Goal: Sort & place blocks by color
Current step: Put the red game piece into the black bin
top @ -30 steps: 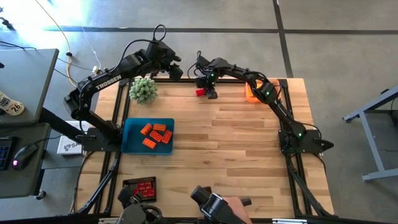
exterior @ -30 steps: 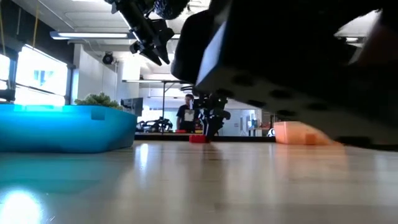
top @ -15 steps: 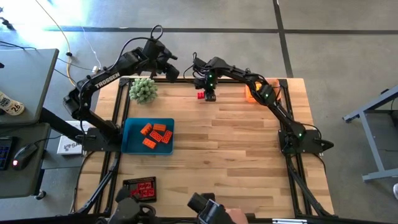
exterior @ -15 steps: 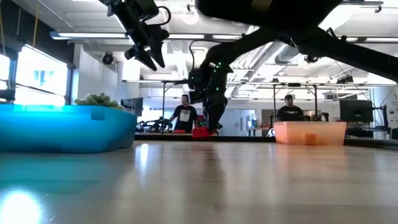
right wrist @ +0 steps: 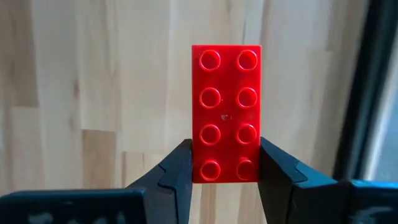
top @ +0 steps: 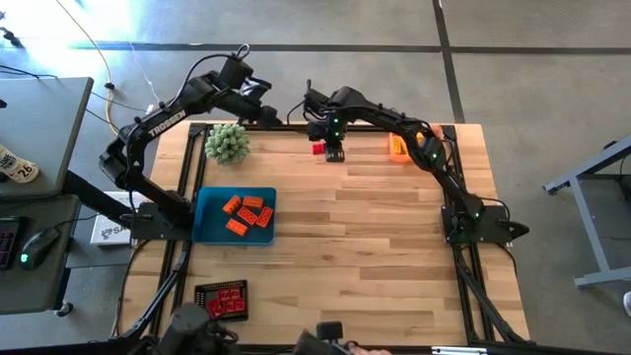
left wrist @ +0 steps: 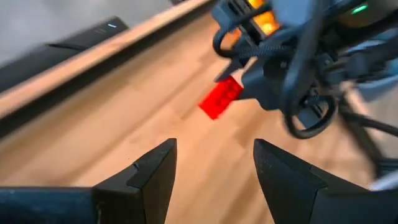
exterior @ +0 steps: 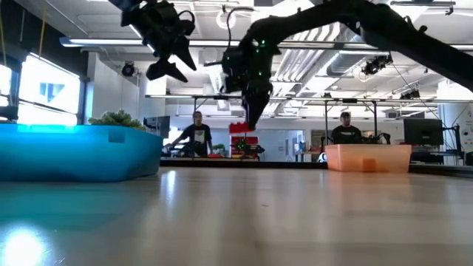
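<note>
A red studded block (right wrist: 226,112) hangs above the table near its far edge (top: 318,149), with my right gripper (right wrist: 226,169) shut on it; in the low view the block (exterior: 242,128) is well clear of the wood. My left gripper (top: 258,106) hovers open over the far left edge, beyond the block, and holds nothing (left wrist: 214,163). Several orange blocks (top: 246,212) lie in a blue tray (top: 209,229). My right gripper pinches the red block by its two long sides (right wrist: 227,169) between both fingers, near one short end. The fingers point steeply down and lie across the block. The block is lifted clear of the table, its studded face toward the wrist camera.
A fuzzy green plant (top: 227,143) sits at the far left beside the left arm. An orange tray (top: 398,146) stands at the far right, partly under the right arm. A dark tray with red blocks (top: 222,299) lies at the near edge. Bare wood (top: 375,237) fills the middle.
My right gripper has risen with the red block, lifting it from the table top to well clear of it, still shut on it. My left gripper has shifted slightly toward the table's near edge and rolled, staying open.
</note>
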Motion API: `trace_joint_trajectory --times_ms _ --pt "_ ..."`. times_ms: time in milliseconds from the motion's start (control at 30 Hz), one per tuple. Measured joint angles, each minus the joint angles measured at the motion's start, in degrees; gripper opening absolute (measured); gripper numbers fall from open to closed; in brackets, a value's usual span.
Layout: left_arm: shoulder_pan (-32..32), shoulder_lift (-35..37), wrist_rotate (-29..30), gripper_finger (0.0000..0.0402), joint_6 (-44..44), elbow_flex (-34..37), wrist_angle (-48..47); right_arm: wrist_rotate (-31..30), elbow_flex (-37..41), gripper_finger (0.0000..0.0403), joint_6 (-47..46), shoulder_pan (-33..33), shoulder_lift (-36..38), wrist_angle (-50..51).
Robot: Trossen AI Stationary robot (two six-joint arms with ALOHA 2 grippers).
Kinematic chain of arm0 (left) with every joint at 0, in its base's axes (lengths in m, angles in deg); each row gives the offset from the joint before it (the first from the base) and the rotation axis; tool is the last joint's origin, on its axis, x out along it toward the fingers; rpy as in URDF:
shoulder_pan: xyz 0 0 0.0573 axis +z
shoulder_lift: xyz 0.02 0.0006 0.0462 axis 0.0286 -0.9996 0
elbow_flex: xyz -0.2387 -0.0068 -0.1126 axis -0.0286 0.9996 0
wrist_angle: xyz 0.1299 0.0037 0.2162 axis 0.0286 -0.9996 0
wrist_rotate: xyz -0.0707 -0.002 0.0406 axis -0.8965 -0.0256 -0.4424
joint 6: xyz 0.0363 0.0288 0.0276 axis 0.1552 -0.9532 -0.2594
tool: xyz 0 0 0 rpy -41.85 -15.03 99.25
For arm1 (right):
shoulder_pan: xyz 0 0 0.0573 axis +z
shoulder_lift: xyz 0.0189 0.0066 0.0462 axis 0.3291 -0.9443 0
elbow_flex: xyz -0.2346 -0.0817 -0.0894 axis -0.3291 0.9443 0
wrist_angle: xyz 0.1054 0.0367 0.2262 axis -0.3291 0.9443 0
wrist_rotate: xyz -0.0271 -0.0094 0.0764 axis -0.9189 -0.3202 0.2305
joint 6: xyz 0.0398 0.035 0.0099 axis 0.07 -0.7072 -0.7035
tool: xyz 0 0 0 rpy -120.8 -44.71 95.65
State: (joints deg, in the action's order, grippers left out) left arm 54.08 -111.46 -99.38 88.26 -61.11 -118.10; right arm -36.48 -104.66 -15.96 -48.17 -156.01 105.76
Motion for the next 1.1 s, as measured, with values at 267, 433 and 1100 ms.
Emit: trace_joint_trajectory --times_ms 267,433,1100 --pt "0.98 0.0 -9.84 0.02 3.51 0.0 0.01 -5.25 0.02 0.0114 -7.03 3.97 6.77 -1.25" --pt "-0.44 0.0 -10.04 0.02 6.14 0.0 -0.01 -10.36 -0.11 0.0114 -11.87 8.01 10.17 -4.54" --pt "-7.63 -0.02 -15.53 0.02 8.1 0.0 -0.44 -27.15 -0.13 0.0114 -23.7 21.71 12.32 -10.28"
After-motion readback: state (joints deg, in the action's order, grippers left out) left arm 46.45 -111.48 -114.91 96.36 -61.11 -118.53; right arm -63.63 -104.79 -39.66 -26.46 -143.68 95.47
